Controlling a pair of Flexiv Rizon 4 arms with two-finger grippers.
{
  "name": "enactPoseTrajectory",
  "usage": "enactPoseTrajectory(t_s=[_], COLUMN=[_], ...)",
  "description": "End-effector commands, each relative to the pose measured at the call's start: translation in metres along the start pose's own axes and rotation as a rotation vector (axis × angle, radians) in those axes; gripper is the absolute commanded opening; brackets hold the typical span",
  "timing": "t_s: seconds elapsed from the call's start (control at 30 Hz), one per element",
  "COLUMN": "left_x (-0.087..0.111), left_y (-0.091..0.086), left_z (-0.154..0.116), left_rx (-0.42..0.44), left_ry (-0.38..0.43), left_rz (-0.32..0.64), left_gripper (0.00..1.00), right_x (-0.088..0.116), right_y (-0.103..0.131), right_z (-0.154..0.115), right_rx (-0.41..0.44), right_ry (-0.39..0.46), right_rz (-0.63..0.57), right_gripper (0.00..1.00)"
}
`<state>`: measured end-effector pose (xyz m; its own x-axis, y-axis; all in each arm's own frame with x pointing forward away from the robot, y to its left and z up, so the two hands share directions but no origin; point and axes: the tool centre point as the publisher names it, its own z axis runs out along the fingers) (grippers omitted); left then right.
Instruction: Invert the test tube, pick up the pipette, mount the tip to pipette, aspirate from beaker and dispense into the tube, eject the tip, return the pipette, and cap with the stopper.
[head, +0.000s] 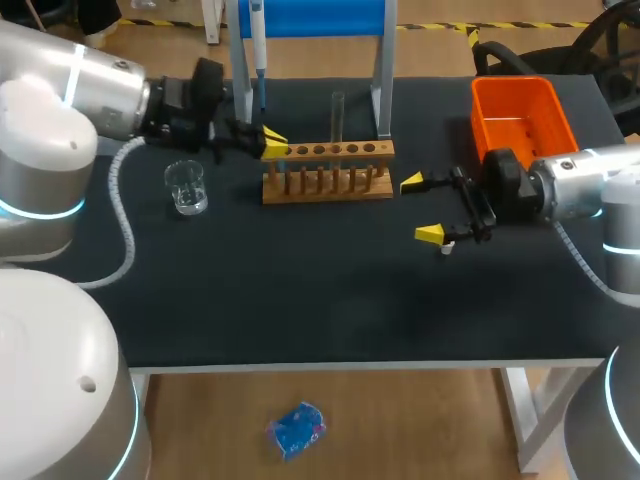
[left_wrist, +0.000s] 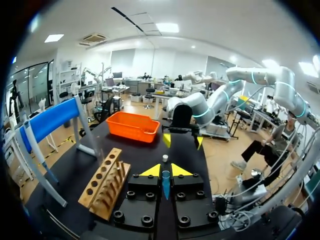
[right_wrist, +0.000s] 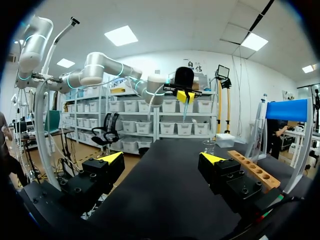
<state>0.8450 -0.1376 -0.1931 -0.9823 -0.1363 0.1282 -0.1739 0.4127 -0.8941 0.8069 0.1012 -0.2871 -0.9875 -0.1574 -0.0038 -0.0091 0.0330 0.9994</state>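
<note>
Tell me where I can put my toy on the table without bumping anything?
The wide bare strip of table along the front edge, before the beaker and wooden rack, is free. The back is crowded: left gripper with a blue tip beside the rack. The open right gripper, stopper and orange bin fill the right.
</note>
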Motion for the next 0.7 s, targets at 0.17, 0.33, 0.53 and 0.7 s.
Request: enactPoseTrajectory(t_s=[0.17, 0.33, 0.53, 0.7], left_x=[0.005, 0.015, 0.024, 0.024], left_y=[-0.010, -0.017, -0.019, -0.019], left_z=[0.057, 0.082, 0.099, 0.099], left_rx=[-0.033, -0.022, 0.008, 0.008], left_ry=[0.065, 0.106, 0.119, 0.119], left_rz=[0.027, 0.057, 0.076, 0.076], left_gripper=[0.00, 0.00, 0.00, 0.00], right_x=[-0.005, -0.006, -0.007, -0.007], right_y=[-0.001, -0.002, 0.003, 0.003], right_z=[0.015, 0.026, 0.033, 0.033], right_rx=[0.010, -0.006, -0.005, -0.005], right_ry=[0.003, 0.005, -0.015, -0.015], right_rz=[-0.007, -0.013, -0.036, -0.036], right_gripper=[1.00, 1.00, 1.00, 1.00])
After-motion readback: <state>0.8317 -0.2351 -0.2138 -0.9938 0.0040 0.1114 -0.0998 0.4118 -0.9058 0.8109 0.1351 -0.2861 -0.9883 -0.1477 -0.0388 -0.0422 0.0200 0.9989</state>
